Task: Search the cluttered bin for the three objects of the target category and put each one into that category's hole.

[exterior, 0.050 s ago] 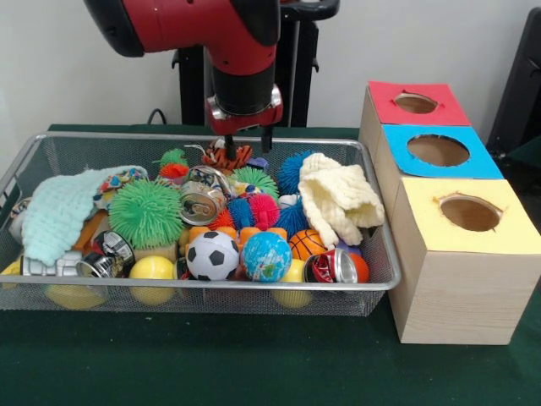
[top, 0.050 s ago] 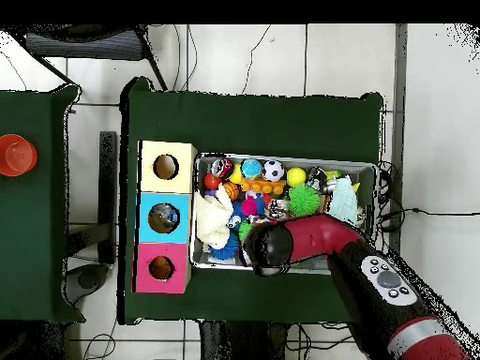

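A wire mesh bin holds a jumble of toys. At its front lie a soccer ball, a globe ball, a small basketball and a yellow ball. Crushed cans lie at the middle and front right. My gripper hangs open and empty over the bin's back edge, just above a striped tiger toy. To the right stands a wooden box with a red hole, a blue hole and a yellow hole. From overhead the arm hides the gripper.
A green spiky ball, a blue spiky ball, a cream knit cloth and a pale blue knit cloth fill the bin. Overhead, the box stands left of the bin. A red cup stands on a side table.
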`<state>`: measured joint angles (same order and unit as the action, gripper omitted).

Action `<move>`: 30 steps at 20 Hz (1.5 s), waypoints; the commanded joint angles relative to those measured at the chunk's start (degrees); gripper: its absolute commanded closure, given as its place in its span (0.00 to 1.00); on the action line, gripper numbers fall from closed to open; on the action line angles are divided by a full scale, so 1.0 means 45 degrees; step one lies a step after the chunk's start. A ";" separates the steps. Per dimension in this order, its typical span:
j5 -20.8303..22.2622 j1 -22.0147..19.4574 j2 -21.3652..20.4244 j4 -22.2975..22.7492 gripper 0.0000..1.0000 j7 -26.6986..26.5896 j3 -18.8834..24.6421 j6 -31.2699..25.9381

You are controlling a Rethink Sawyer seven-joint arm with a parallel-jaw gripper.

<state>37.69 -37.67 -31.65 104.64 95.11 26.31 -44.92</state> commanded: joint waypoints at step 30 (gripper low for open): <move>-0.0604 0.2383 0.1145 -0.2915 0.00 -0.0453 -0.4064 -0.1645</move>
<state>37.70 -25.87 -33.18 100.67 95.17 7.41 -40.85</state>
